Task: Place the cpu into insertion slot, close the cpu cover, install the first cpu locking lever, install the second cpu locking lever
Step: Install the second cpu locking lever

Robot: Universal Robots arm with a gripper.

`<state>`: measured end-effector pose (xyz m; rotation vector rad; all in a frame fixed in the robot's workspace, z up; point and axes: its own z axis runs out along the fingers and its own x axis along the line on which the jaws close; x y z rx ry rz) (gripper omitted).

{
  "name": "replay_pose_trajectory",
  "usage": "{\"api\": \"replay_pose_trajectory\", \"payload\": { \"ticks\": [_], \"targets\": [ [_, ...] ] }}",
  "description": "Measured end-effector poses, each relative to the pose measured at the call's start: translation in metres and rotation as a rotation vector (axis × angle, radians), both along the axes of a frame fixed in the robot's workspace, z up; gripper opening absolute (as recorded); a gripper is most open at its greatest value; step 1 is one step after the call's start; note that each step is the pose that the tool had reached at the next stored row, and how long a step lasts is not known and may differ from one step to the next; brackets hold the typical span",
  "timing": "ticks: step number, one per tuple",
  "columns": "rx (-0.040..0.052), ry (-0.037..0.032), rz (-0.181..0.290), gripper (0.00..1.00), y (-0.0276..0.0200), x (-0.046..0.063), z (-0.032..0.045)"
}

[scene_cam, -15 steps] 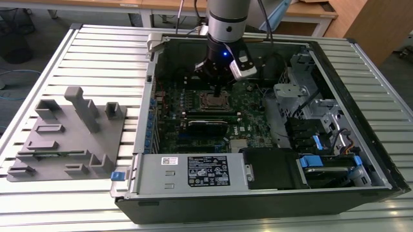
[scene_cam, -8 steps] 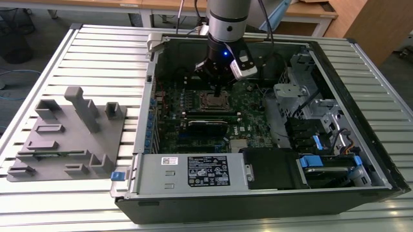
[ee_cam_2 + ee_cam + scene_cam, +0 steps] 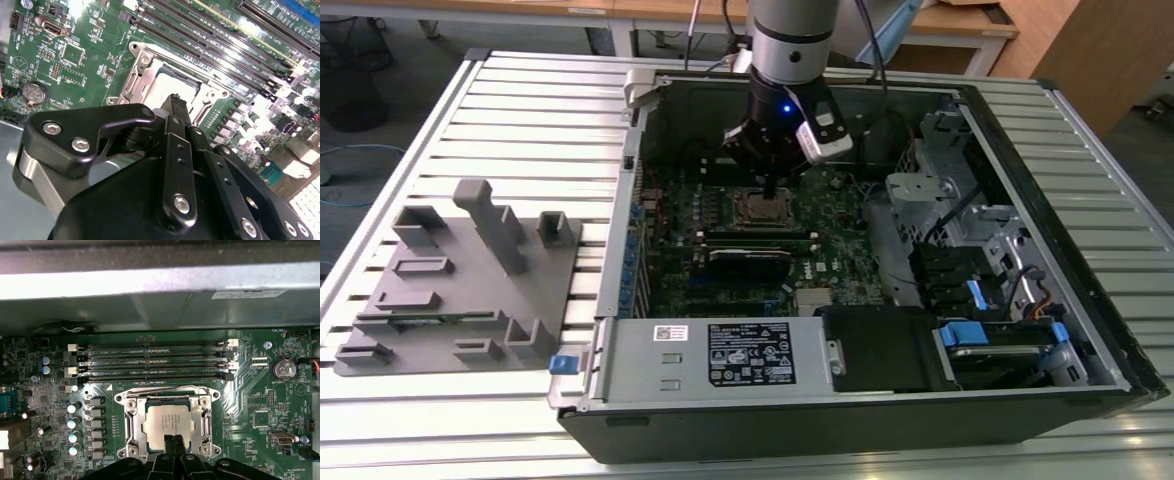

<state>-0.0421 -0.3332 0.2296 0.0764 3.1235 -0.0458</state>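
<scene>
The cpu [image 3: 166,419], a pale square chip, lies flat in the insertion slot [image 3: 123,399] on the green board. The silvery cpu cover [image 3: 204,420] is down, framing the chip through its window. My gripper [image 3: 174,442] hangs right over the chip's edge with its two black fingers pressed together, shut and holding nothing. In the second wrist view the fingertips [image 3: 176,102] point down at the cover [image 3: 145,82]. In the exterior view the gripper [image 3: 765,188] stands inside the open computer case, just above the socket [image 3: 761,211]. Whether the tips touch the chip is hidden.
Long black memory slots [image 3: 150,362] run beside the socket. A coin battery [image 3: 282,369] and capacitors [image 3: 74,422] stand on the board. The power supply box [image 3: 720,352], drive cage [image 3: 961,240] and case walls ring the board. A grey fixture block [image 3: 460,280] sits on the table.
</scene>
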Motion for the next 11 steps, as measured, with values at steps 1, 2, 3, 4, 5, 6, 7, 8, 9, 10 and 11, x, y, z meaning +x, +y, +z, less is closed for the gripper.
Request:
{"api": "replay_pose_trajectory", "payload": {
  "ticks": [1, 2, 3, 4, 5, 6, 7, 8, 9, 10, 11],
  "targets": [
    [-0.0001, 0.0001, 0.000, 0.11, 0.0000, 0.0000, 0.0013],
    [0.0000, 0.0000, 0.000, 0.11, 0.0000, 0.0000, 0.0020],
    [0.0001, -0.0001, 0.000, 0.11, 0.0000, 0.0000, 0.0022],
    [0.0002, -0.0001, 0.000, 0.11, 0.0000, 0.0000, 0.0022],
    [0.0003, -0.0001, 0.000, 0.11, 0.0000, 0.0000, 0.0022],
    [0.0001, 0.0000, 0.000, 0.11, 0.0000, 0.0000, 0.0023],
    [0.0001, 0.0000, 0.000, 0.11, 0.0000, 0.0000, 0.0023],
    [0.0001, 0.0000, 0.000, 0.11, 0.0000, 0.0000, 0.0023],
    [0.0000, 0.0000, 0.000, 0.11, 0.0000, 0.0005, 0.0023],
    [-0.0001, 0.0001, 0.000, 0.11, 0.0000, 0.0010, 0.0024],
    [-0.0001, 0.0000, 0.000, 0.11, 0.0000, 0.0015, 0.0024]
  ]
}}
